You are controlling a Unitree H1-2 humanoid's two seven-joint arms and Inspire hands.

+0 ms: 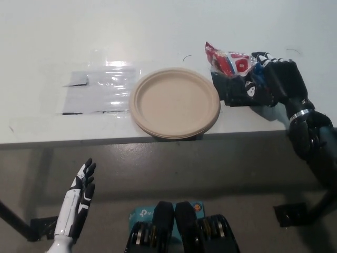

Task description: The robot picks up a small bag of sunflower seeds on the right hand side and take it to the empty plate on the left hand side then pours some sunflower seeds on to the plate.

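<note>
My black right hand (266,84) grips the small bag of sunflower seeds (229,60) at the right side of the white counter (158,31), fingers wrapped around the bag's near end while its red-and-white printed end sticks out toward the picture's left, past my fingertips. The bag lies roughly level, its long axis running left to right, and it has cleared the counter and the dark patch (231,89) beneath it. The relation that decides the coming move is plain: the empty plate (175,103) sits just to the left of the bag, near the counter's front edge, close by but not touching it, and the bag's free end already points that way. My judgement is that the carry is a short sideways sweep to the left, followed by a tilt of the free end down over the plate's bare middle; which end of the bag is open I cannot make out, and that would govern how the pour goes. My white left hand (78,203) hangs below the counter's edge at the lower left, fingers spread and holding nothing, well apart from the plate, so the right hand is the nearer one by far. A strip of clear tape or film (97,92) lies flat on the counter beyond the plate's left side.
</note>
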